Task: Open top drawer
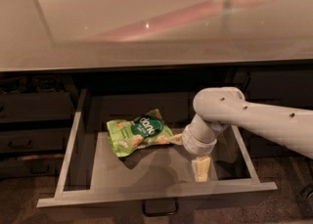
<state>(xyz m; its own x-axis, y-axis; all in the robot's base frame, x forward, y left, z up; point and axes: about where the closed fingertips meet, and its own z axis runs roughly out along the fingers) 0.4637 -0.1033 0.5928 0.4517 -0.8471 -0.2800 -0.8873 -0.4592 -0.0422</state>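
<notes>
The top drawer point(146, 194) stands pulled well out beneath the pale countertop point(146, 17), with a green snack bag point(139, 132) lying in its tray (left of middle). The gripper point(201, 168) points down inside the drawer near its right front corner, just right of the bag. It is spread wide open.

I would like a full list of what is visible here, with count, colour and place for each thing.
counter top: one, pale beige, across the top.
top drawer: one, grey with pale rim, open below the counter top.
handle: one, dark, on the drawer front, bottom centre.
snack bag: one, green, lying inside the top drawer.
side drawers: at least two, dark, shut, left.
arm: one, off-white, reaching in from the right.
gripper: one, cream, pointing down inside the top drawer, right of the snack bag.
</notes>
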